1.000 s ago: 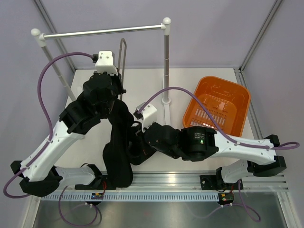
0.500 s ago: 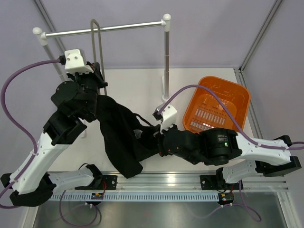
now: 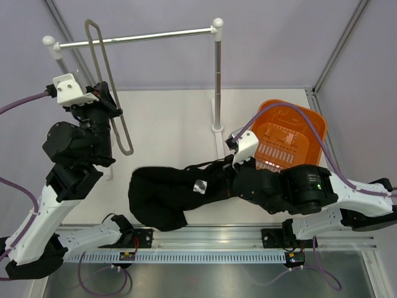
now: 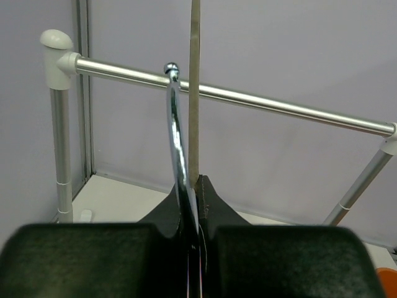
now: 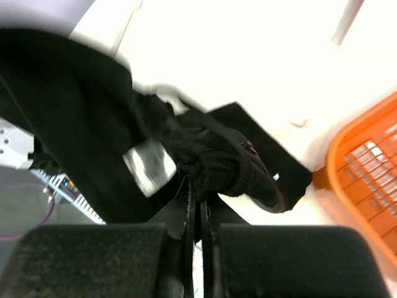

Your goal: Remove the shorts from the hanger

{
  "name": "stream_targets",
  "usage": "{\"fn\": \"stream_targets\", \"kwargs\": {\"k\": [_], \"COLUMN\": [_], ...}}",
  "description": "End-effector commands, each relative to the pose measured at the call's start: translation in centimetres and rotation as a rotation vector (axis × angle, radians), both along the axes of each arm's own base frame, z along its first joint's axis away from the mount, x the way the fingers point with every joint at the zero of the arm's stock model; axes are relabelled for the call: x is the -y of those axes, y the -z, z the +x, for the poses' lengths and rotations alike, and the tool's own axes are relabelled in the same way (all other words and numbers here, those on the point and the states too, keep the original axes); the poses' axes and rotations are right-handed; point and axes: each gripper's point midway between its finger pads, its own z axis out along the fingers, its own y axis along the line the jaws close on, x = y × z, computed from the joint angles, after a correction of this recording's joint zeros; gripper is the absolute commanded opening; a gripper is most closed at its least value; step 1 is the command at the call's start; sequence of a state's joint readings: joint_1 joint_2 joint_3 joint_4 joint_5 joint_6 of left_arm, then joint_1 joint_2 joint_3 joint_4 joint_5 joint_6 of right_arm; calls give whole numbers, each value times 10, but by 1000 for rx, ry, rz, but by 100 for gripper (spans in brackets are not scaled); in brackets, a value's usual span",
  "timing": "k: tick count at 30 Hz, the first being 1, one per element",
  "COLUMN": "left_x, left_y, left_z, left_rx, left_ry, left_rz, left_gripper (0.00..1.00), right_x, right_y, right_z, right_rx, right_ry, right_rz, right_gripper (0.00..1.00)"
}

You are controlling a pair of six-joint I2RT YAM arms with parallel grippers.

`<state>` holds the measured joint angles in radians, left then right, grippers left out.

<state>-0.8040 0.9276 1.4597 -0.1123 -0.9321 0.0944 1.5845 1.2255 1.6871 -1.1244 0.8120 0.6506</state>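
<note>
The black shorts point(image 3: 167, 192) hang bunched above the table in the top view, free of the hanger. My right gripper point(image 3: 226, 177) is shut on their right end; the right wrist view shows a fold of the shorts point(image 5: 217, 161) pinched between the fingers. The grey-brown loop hanger point(image 3: 108, 87) is bare and held up at the far left near the silver rail point(image 3: 136, 40). My left gripper point(image 3: 102, 105) is shut on it. The left wrist view shows the hanger bar point(image 4: 195, 93) and its metal hook point(image 4: 176, 136) between the shut fingers.
An orange basket point(image 3: 285, 133) stands at the right, beside my right arm. The rack's right post point(image 3: 217, 81) stands on the table's middle back, its left post point(image 3: 53, 49) at the far left. A metal rail runs along the near edge.
My left gripper has carried the hanger up and to the left, out of the shorts. My right gripper has pulled the shorts right and down; they now hang from it above the table.
</note>
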Motion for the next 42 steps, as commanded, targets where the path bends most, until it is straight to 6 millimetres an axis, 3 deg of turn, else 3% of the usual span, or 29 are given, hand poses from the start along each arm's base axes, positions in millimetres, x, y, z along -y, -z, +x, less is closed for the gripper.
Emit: {"fn": "stream_targets", "kwargs": {"k": [1,7,8,9,10,11,12,13,15,16,18,19,21,24,27,28,29,31,32,33,35,42], "left_x": [-22,-4,1,10,16,21,34,41,55,63,77,82,91,95,95,94,92,91,89,88,88,91], "left_y": [-25,-16,-14,-5,-3,1,17,22,38,46,64,72,89,104,112,113,114,118,118,118,120,128], "left_z": [-17,-12,-11,-10,-9,-9,-5,-5,-6,-4,-4,-3,-3,-4,-6,-7,-9,-11,-12,-13,-14,-16], "left_rx": [92,25,15,-19,-31,-50,-109,-131,-196,-221,-275,-295,-337,-362,-374,-375,-377,-381,-378,-379,-387,-403], "left_ry": [-25,55,81,120,153,178,222,248,315,339,396,411,442,459,470,471,471,469,469,469,473,492], "left_rz": [-104,-74,-82,-50,-72,-61,-16,-32,-6,-11,13,16,33,39,41,42,41,45,45,48,53,47], "left_gripper": [0,0,0,0,0,0,0,0,0,0,0,0,0,0,0,0,0,0,0,0,0,0], "right_x": [16,8,16,11,20,28,30,50,68,87,117,140,168,199,224,220,234,234,249,242,253,204], "right_y": [-44,-122,-143,-151,-175,-187,-197,-222,-246,-272,-299,-322,-351,-369,-375,-371,-370,-359,-358,-349,-344,-283], "right_z": [17,41,47,53,63,71,79,92,102,104,105,103,98,92,89,92,88,93,88,94,91,140], "right_rx": [98,330,382,407,431,483,505,533,601,635,738,803,875,966,1017,1021,1022,1017,1016,1010,997,873], "right_ry": [89,105,108,117,159,167,192,259,310,386,466,534,622,697,750,749,769,785,799,799,811,765], "right_rz": [93,80,70,58,116,78,78,136,123,204,156,177,274,243,240,219,233,215,243,233,258,112], "right_gripper": [0,0,0,0,0,0,0,0,0,0,0,0,0,0,0,0,0,0,0,0,0,0]}}
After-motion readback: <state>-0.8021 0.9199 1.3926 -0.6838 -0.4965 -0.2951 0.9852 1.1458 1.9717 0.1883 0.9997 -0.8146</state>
